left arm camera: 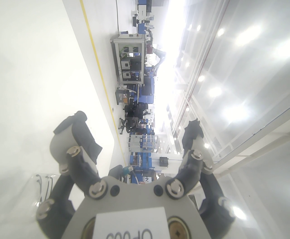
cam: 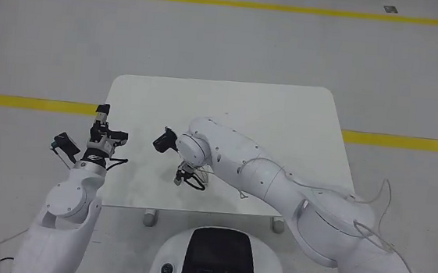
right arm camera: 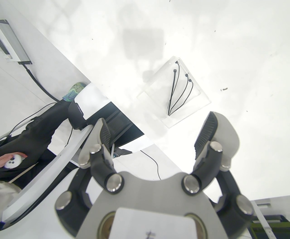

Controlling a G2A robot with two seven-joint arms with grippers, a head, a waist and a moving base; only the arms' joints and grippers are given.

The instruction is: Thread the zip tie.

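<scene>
**Zip ties not yet picked up; both jaws open and empty**

Several black zip ties [right arm camera: 179, 90] lie loose in a shallow clear tray [right arm camera: 156, 90], their tails bunched together and their heads fanned apart. The tray sits flat on the white worktop [right arm camera: 226, 45], close to its near edge and a little left of centre.

The right jaws hang above the worktop just short of the tray, spread wide with nothing between them. The left jaws are also spread wide and empty, held well to the left of the tray and pointing out across the room rather than down at it.

The task looks to be at its start, in the approach to a first pick, with no tie lifted or looped. The next move probably calls for one pair of jaws to come down on a single tie. It should pinch near the tie's head, clear of its neighbours and the tray wall, so that the other jaws can take the tail.
</scene>
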